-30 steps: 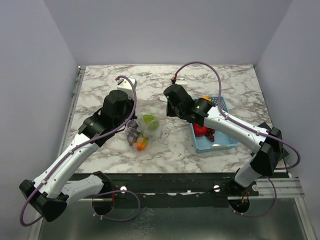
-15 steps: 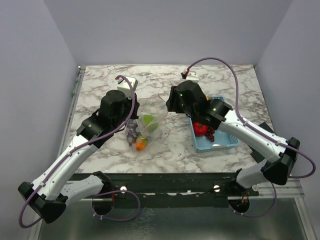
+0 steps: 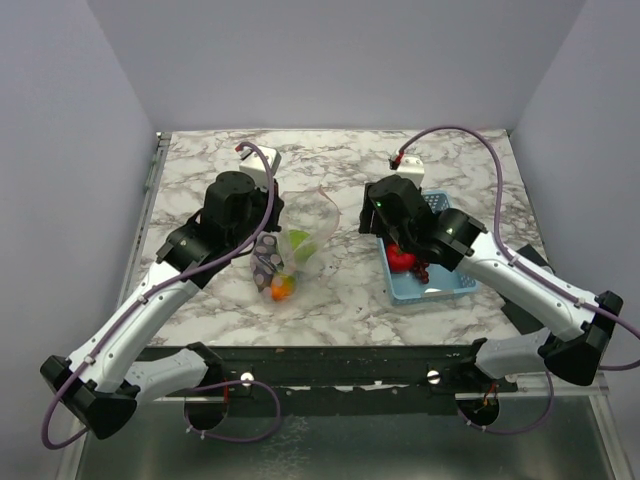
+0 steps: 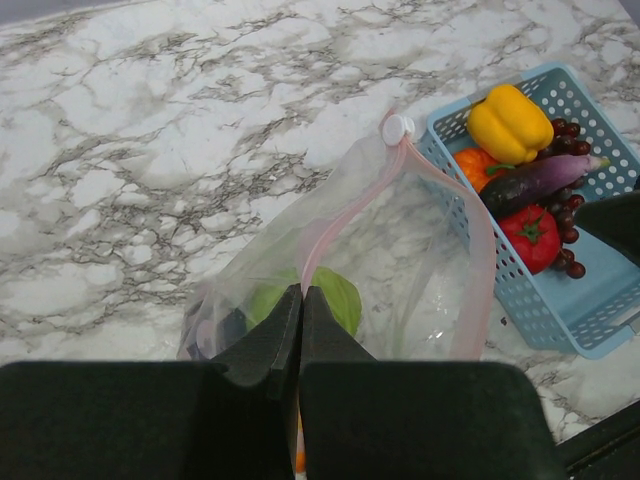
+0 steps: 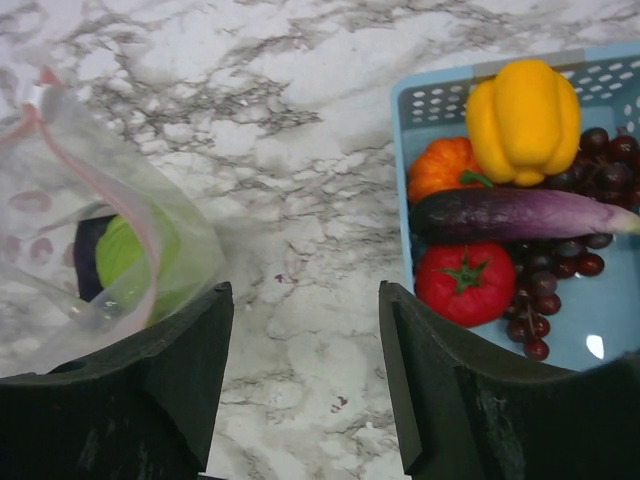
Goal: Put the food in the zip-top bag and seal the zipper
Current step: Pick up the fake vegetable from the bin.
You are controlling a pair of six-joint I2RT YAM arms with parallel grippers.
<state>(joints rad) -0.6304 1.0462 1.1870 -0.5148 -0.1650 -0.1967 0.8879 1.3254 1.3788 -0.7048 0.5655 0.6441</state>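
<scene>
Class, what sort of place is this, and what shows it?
Probably a robotics lab test cell: a left arm and right arm mounted at a marble-patterned table, plain walls around it, toy food in a basket.

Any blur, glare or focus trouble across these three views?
Top external: soft even light, nothing blurred; the zip-top bag reads clearly. Left wrist: bag and basket sharp; the left pincer, shut on the bag, is a dark featureless mass. Right wrist: tomato and eggplant crisp, one small glare spot on the basket floor; the open right pincer is underexposed.
</scene>
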